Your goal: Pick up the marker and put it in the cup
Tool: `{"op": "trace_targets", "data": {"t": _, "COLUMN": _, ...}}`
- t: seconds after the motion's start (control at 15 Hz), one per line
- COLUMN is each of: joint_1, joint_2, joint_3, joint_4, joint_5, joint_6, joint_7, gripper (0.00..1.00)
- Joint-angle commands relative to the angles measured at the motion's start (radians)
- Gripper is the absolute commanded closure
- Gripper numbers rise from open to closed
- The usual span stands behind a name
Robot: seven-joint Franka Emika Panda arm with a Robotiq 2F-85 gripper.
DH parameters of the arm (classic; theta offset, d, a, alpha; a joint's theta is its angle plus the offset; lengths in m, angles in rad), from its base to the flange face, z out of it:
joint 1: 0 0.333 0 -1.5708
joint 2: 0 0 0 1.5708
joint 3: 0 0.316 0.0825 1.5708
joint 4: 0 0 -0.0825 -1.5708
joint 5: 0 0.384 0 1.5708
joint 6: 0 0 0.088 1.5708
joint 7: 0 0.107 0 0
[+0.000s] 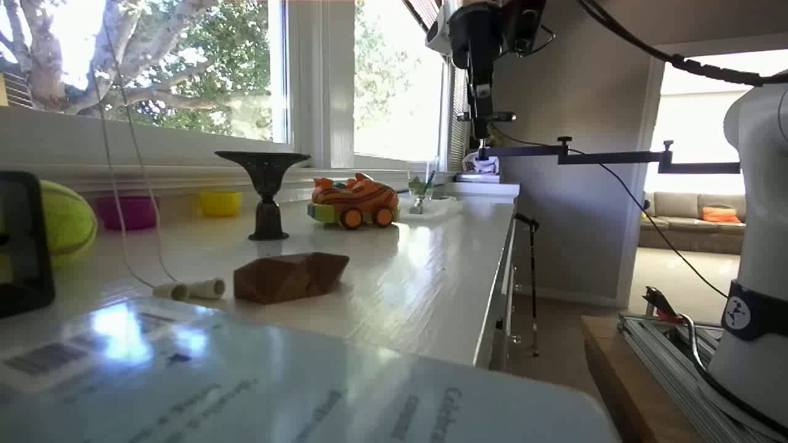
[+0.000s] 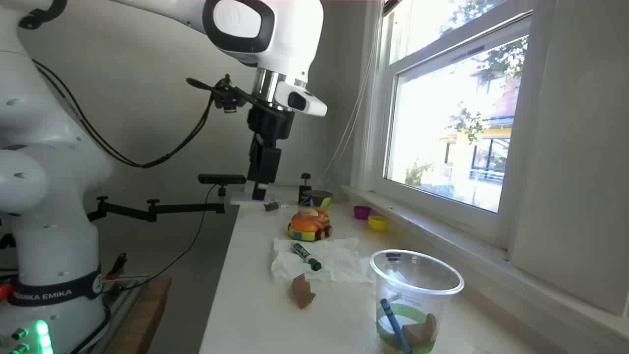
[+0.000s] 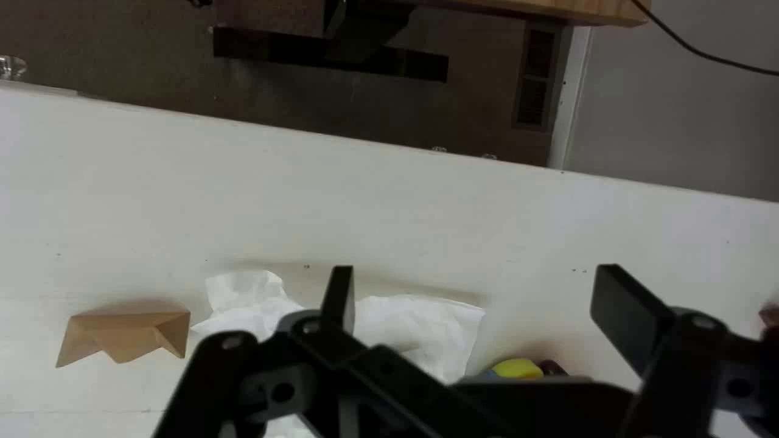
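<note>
In an exterior view, the slim white-and-dark marker with a green end (image 2: 307, 256) lies on the crumpled white paper towel (image 2: 344, 260), its long axis slanting across the towel, green end toward the camera and dark end toward the towel's far edge. The clear plastic cup (image 2: 417, 294) stands upright on the camera's side of the towel, with a blue stick-shaped crayon (image 2: 394, 322) leaning in it; I cannot tell whether the folded brown piece (image 2: 421, 332) seen through its wall is inside or behind. A loose angular brown scrap (image 2: 302, 291) lies just off the towel's near edge, and the orange toy car (image 2: 309, 223) sits at its far edge. The black two-fingered hand (image 2: 259, 191) hangs above the white bench (image 2: 260, 305). In an exterior view, a dark goblet-shaped stand (image 1: 268, 197) and a faceted reddish-brown block (image 1: 289, 278) are on the camera's side of the towel, well apart from it. In the wrist view, the hand is spread wide around a bare gap; one side blocks part of the towel
</note>
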Motion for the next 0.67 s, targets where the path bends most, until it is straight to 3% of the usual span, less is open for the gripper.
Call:
{"op": "trace_targets", "data": {"t": 0.0, "joint_1": -0.026, "joint_2": 0.004, "joint_3": 0.022, "joint_4": 0.002, "joint_5": 0.009, "joint_6": -0.002, "joint_7": -0.01, "gripper": 0.0}}
{"op": "trace_targets", "data": {"t": 0.33, "joint_1": -0.026, "joint_2": 0.004, "joint_3": 0.022, "joint_4": 0.002, "joint_5": 0.009, "joint_6": -0.002, "joint_7": -0.01, "gripper": 0.0}}
{"op": "trace_targets", "data": {"t": 0.6, "joint_1": -0.077, "joint_2": 0.04, "joint_3": 0.064, "joint_4": 0.022, "joint_5": 0.017, "joint_6": 0.075, "joint_7": 0.219, "gripper": 0.0}}
